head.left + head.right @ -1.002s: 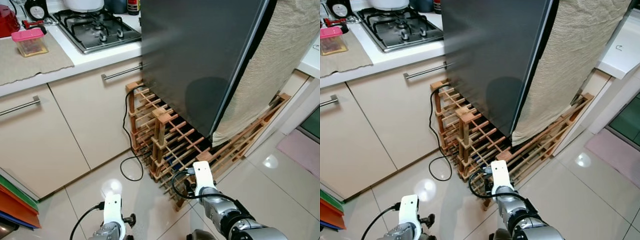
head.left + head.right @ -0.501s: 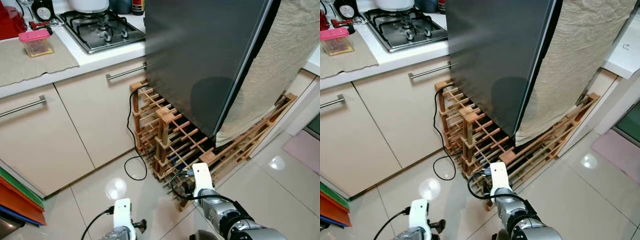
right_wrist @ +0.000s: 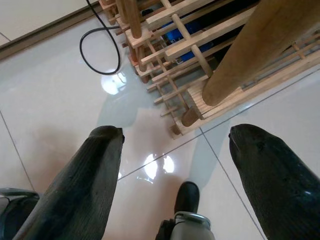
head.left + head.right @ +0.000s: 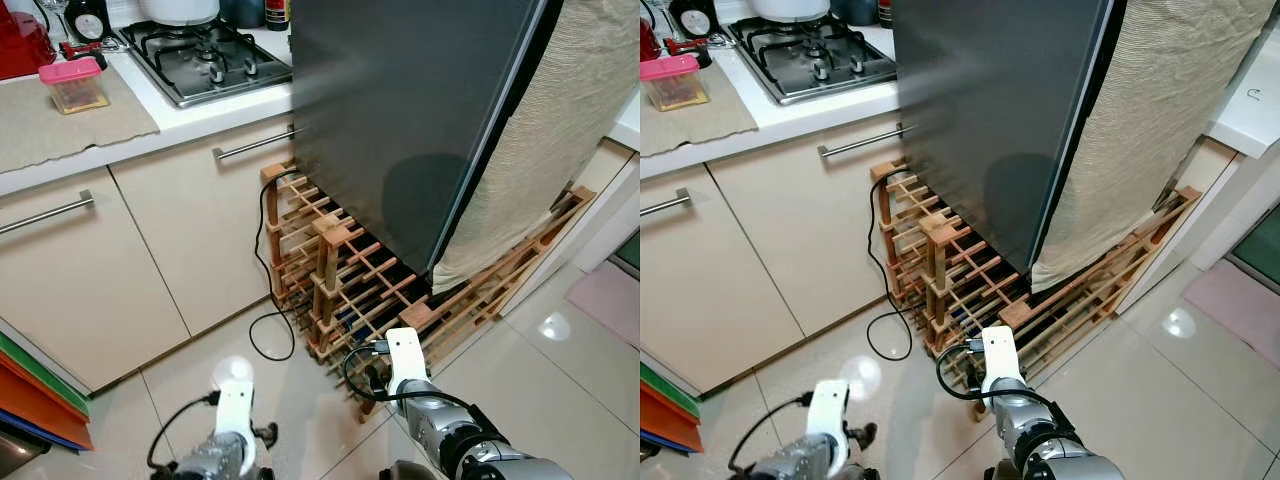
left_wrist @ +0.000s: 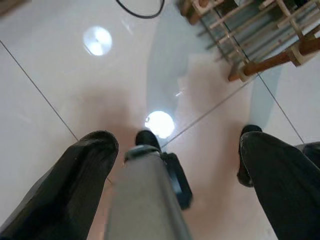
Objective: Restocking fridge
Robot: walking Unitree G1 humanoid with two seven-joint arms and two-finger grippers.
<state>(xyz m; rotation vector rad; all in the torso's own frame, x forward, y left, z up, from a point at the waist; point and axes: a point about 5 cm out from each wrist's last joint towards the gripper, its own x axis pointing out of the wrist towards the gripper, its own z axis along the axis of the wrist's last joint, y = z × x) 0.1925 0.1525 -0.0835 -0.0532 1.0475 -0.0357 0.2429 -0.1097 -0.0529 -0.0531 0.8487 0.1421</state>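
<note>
The fridge (image 4: 400, 120) stands straight ahead, its dark grey door shut, with a beige cloth (image 4: 540, 150) draped down its right side. It rests over a wooden slatted rack (image 4: 340, 280). Both arms hang low at the bottom of the eye views, the left arm (image 4: 232, 440) over bare tile and the right arm (image 4: 440, 430) near the rack's front corner. My left gripper (image 5: 177, 145) points down at the glossy floor, open, with nothing between its fingers. My right gripper (image 3: 177, 132) is also open and empty, above the tile beside the rack's end post (image 3: 240, 60).
A counter (image 4: 150, 120) with a gas hob (image 4: 205, 60) and a pink-lidded box (image 4: 72, 85) runs along the left, cupboards with bar handles (image 4: 45, 212) below. A black cable (image 4: 268, 330) loops on the floor. Coloured boards (image 4: 35, 400) lean at the bottom left.
The camera has drifted slightly, shifting the whole scene right. My left wrist has risen a little and turned. The right arm holds its place.
</note>
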